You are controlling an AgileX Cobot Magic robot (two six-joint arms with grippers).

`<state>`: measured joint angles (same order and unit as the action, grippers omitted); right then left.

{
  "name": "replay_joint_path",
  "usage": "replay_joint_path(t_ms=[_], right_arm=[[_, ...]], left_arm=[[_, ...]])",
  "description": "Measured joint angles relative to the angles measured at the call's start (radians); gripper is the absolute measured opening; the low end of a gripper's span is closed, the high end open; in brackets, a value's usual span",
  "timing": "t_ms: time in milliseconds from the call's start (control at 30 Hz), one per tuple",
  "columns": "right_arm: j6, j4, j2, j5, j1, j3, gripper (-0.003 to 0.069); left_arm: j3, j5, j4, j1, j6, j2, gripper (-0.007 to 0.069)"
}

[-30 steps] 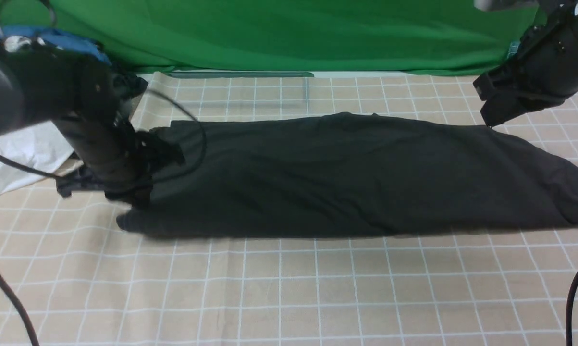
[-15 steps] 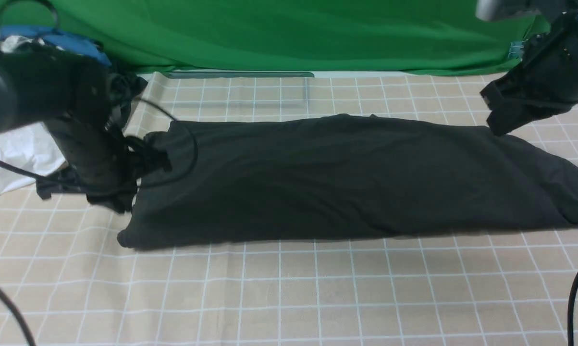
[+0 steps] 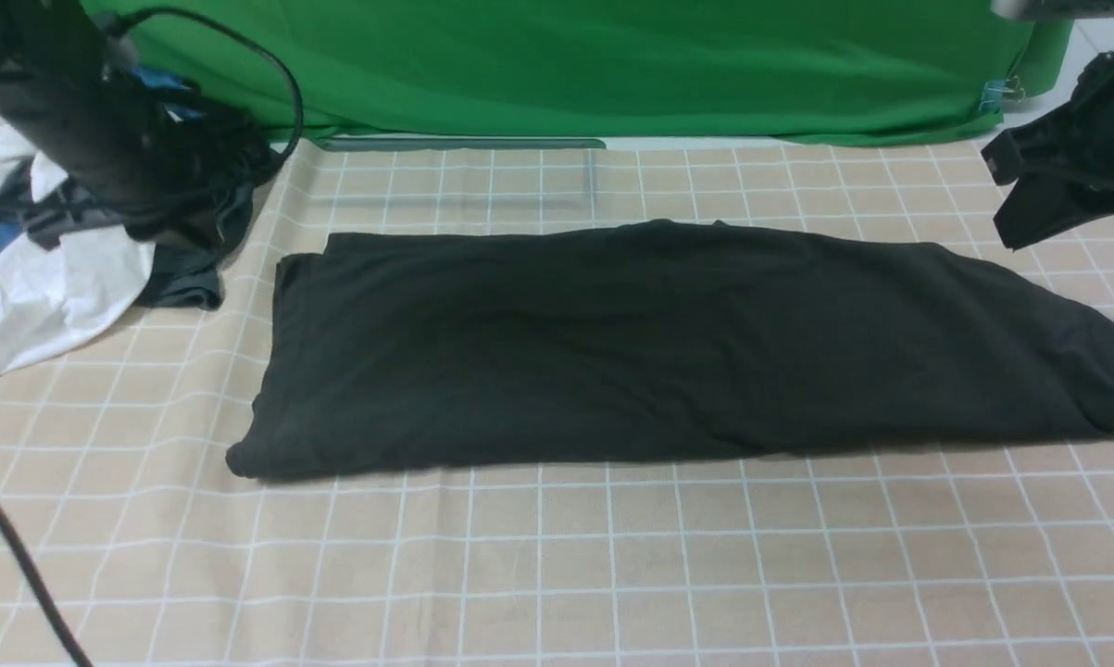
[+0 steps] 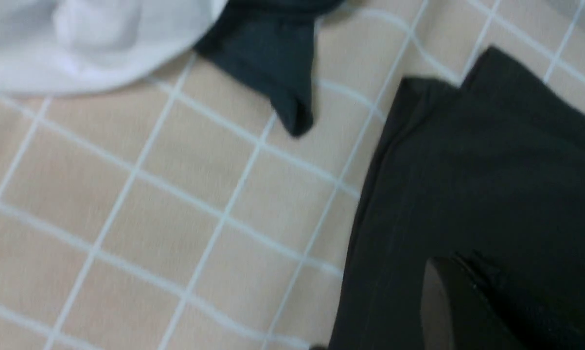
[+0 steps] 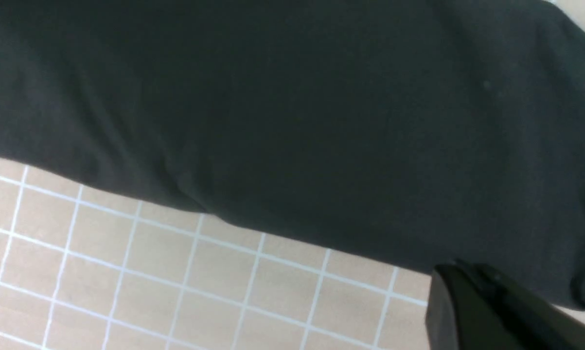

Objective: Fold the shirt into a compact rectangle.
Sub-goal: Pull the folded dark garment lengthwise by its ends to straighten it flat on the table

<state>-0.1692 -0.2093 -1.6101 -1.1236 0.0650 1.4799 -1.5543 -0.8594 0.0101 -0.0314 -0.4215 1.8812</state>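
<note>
Front view: the shirt is seen laid on the counter as one long black band running from left to right. Its left end is squared off just beside the dark grey garment and the white garment, and its right end is tapered and rumpled at the picture's edge. The lengthwise folds are judged to be done, and the step in hand is taken to be the spreading and straightening of the left end, though the cloth is touched by neither arm. For the later crosswise fold, both corners of one end would need to be pinched through all layers, lifted clear and carried over toward the other end, with the edges kept in line so that a rectangle is formed and not a skewed wedge; the looser right end may first need to be smoothed. The left arm is raised over the other garments, and the right arm is held off to the right, clear of the cloth. The right jaws are closed completely and nothing is gripped by them. The left jaws are hidden in the front view and only a dark tip is shown by the left wrist view, so they can only be judged closed or very nearly so, with nothing held.
</note>
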Motion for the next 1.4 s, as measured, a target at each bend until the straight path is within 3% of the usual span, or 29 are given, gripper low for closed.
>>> replay_joint_path(t_ms=[167, 200, 233, 367, 467, 567, 633, 700, 733, 800, 867, 1033, 1400], right_arm=[[0.001, -0.001, 0.000, 0.004, 0.000, -0.003, 0.0035], [0.004, -0.001, 0.000, 0.014, 0.000, -0.004, 0.0035], [0.005, -0.001, 0.000, 0.015, 0.000, -0.004, 0.0035], [0.008, -0.001, 0.000, 0.022, 0.000, -0.005, 0.0035], [0.008, -0.001, 0.000, 0.024, 0.000, -0.005, 0.0035], [0.008, -0.001, 0.000, 0.033, 0.000, -0.005, 0.0035], [0.008, -0.001, 0.000, 0.045, 0.000, -0.005, 0.0035], [0.008, -0.001, 0.000, 0.049, 0.000, -0.005, 0.0035], [0.008, -0.001, 0.000, 0.054, 0.000, -0.005, 0.0035], [0.008, -0.002, 0.000, 0.055, 0.000, -0.005, 0.0035], [0.008, -0.002, 0.000, 0.055, 0.000, -0.005, 0.0035], [0.008, -0.002, 0.000, 0.056, 0.000, -0.005, 0.0038], [0.011, -0.002, 0.000, 0.069, 0.000, -0.005, 0.0043]], left_arm=[[-0.094, 0.060, -0.010, 0.000, 0.061, 0.158, 0.0142], [-0.125, 0.085, -0.010, 0.000, 0.069, 0.222, 0.0210], [-0.127, 0.085, -0.010, 0.000, 0.069, 0.229, 0.0210], [-0.155, 0.160, -0.021, 0.000, 0.108, 0.333, 0.0377], [-0.164, 0.181, -0.046, 0.001, 0.146, 0.346, 0.0412], [-0.166, 0.182, -0.074, 0.000, 0.230, 0.349, 0.0391], [-0.166, 0.176, -0.076, -0.001, 0.251, 0.349, 0.0329], [-0.166, 0.176, -0.076, -0.003, 0.255, 0.349, 0.0244], [-0.166, 0.175, -0.077, -0.004, 0.257, 0.348, 0.0141], [-0.165, 0.167, -0.077, -0.004, 0.257, 0.341, 0.0055], [-0.164, 0.150, -0.077, -0.002, 0.257, 0.328, 0.0024], [-0.162, 0.141, -0.078, 0.000, 0.260, 0.247, 0.0012], [-0.165, 0.328, -0.089, 0.001, 0.289, 0.221, 0.0012]])
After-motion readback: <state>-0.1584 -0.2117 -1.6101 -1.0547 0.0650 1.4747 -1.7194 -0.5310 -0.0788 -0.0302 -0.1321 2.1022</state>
